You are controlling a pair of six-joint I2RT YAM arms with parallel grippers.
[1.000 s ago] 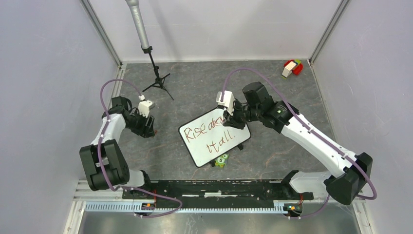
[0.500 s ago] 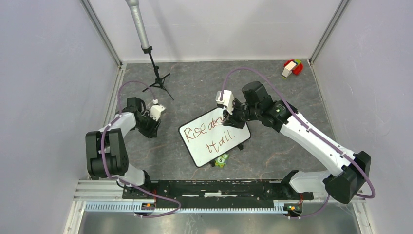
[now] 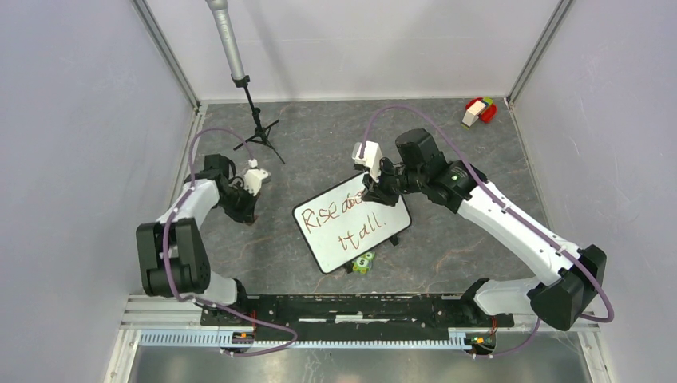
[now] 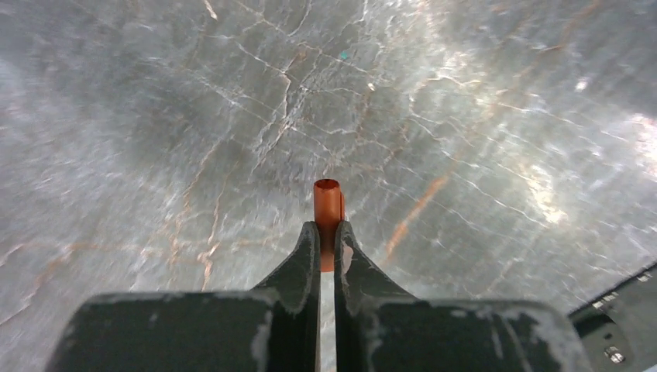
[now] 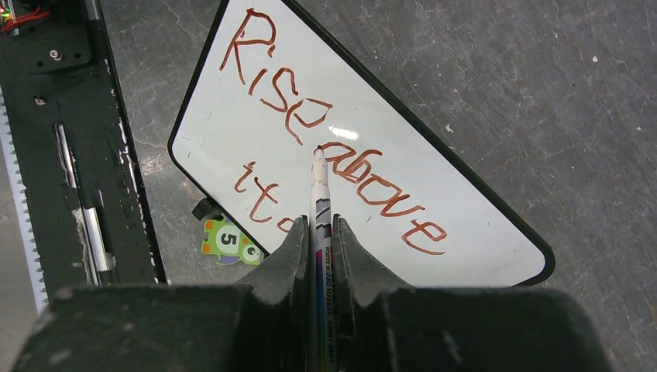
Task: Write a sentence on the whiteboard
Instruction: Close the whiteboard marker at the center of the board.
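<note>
The right arm (image 3: 495,211) stretches diagonally from its base to the far edge of the whiteboard (image 3: 323,252), wrist tipped down. Its jaws pinch a marker pen (image 5: 320,203) whose tip sits by the "a" of "above" in the sentence (image 3: 321,217). The board lies askew mid-bench (image 3: 447,152). The left arm (image 3: 195,203) is folded, well left of the board, jaws pressed onto a small orange cap (image 4: 328,203)
</note>
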